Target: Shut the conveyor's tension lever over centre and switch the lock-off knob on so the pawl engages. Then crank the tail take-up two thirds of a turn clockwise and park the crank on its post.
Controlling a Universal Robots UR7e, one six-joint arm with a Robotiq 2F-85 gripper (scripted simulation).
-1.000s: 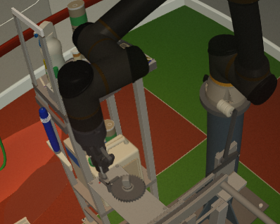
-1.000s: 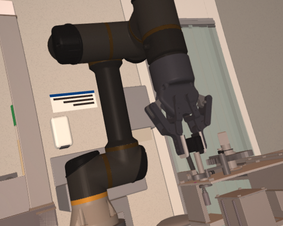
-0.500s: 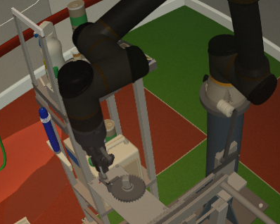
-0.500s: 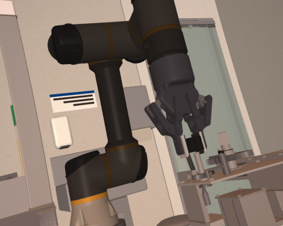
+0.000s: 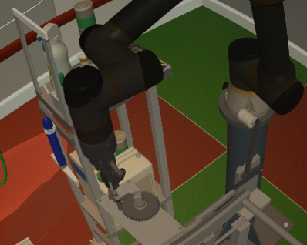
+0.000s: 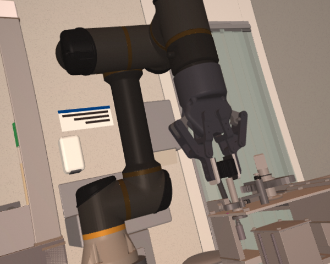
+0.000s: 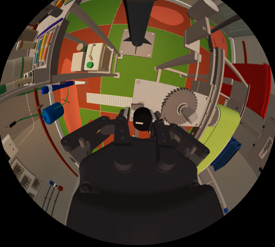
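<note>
The black lock-off knob (image 7: 141, 120) stands on a thin stem just left of the toothed ratchet wheel (image 7: 180, 107) on the grey plate. The knob (image 6: 225, 168) is held between the fingers of my gripper (image 6: 224, 171), which is closed on it from above. A white mark shows on the knob's top. The ratchet wheel (image 5: 139, 206) has a square stub shaft at its centre. A small pawl arm lies between the knob's stem and the wheel's teeth; I cannot tell whether it touches them. The tension lever and the crank are not plain to me.
A cream box (image 7: 94, 57) with a green button sits on the floor beyond the plate. The grey frame posts (image 5: 156, 135) rise close beside my wrist. The conveyor rail (image 5: 217, 215) runs to the right of the plate. The arm's blue pedestal (image 5: 244, 154) stands behind it.
</note>
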